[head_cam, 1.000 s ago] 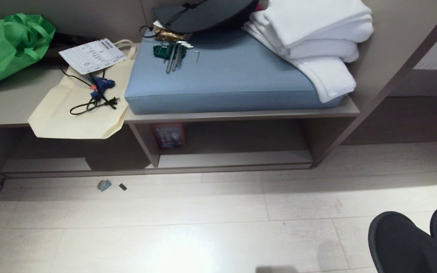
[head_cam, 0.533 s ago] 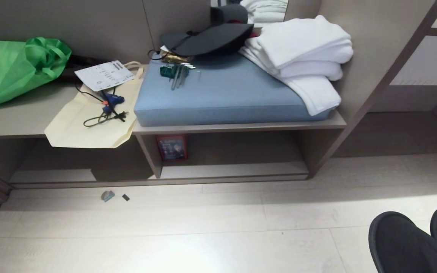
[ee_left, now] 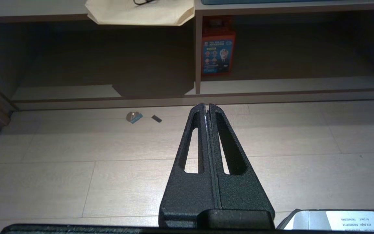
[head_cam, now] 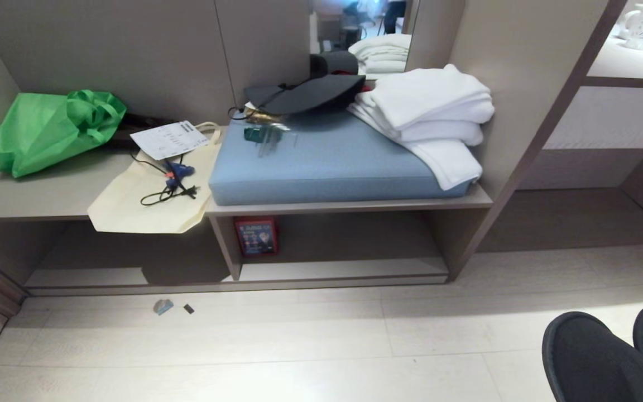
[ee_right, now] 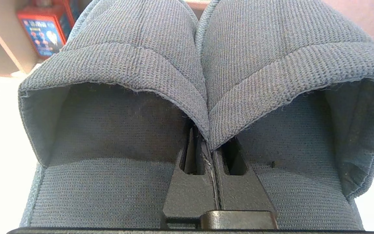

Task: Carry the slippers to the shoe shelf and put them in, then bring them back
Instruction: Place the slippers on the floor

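Observation:
The two grey-blue slippers (ee_right: 135, 58) hang side by side from my right gripper (ee_right: 209, 146), which is shut on their pinched-together inner edges; its fingertips are hidden under the cloth. In the head view the slippers (head_cam: 595, 357) show dark at the lower right, above the floor. The shoe shelf (head_cam: 344, 269) is the low cubby under the bench, ahead and to the left of the slippers, with a pale base board (ee_left: 287, 85). My left gripper (ee_left: 206, 105) is shut and empty, held over the floor in front of the shelf.
A blue cushion (head_cam: 321, 162) on the bench carries folded white towels (head_cam: 427, 111) and a black hat (head_cam: 305, 92). A green bag (head_cam: 48, 131) and a cream tote (head_cam: 148, 201) lie to the left. A red box (head_cam: 255, 235) stands in the cubby. Small scraps (head_cam: 163, 306) lie on the floor.
The whole head picture has shifted downward and the bench looks smaller, so the camera has moved. The slippers keep their place at the lower right of the picture.

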